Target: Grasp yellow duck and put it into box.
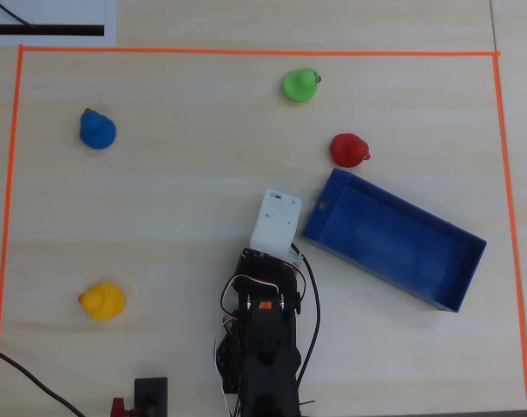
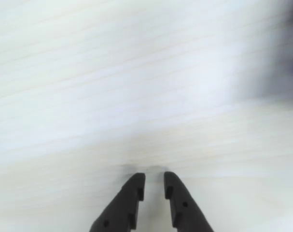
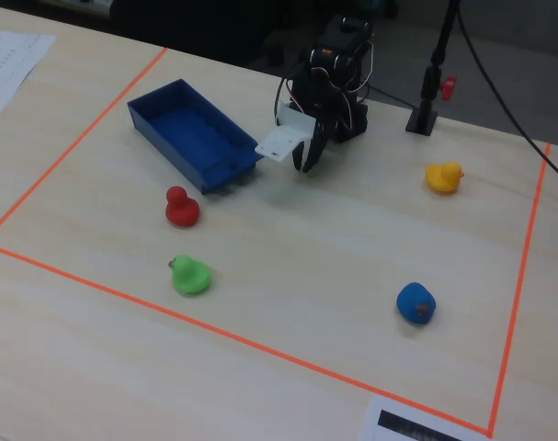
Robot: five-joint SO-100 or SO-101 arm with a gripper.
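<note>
The yellow duck (image 1: 102, 301) (image 3: 443, 176) sits alone on the wooden table, at the lower left of the overhead view, far from the arm. The dark-blue box (image 1: 393, 239) (image 3: 191, 133) lies empty and at an angle, just right of the arm in the overhead view. My gripper (image 3: 308, 161) (image 2: 154, 180) hangs low over bare table beside the box's short end. Its black fingertips (image 2: 136, 186) are nearly touching, with nothing between them. In the overhead view the white camera mount (image 1: 276, 217) hides the fingers. The wrist view shows no duck.
A red duck (image 1: 348, 149) (image 3: 181, 207) stands close to the box's far corner. A green duck (image 1: 299, 84) and a blue duck (image 1: 97, 129) stand farther off. Orange tape (image 1: 246, 51) frames the work area. A black stand (image 3: 424, 115) and cables sit beside the arm's base.
</note>
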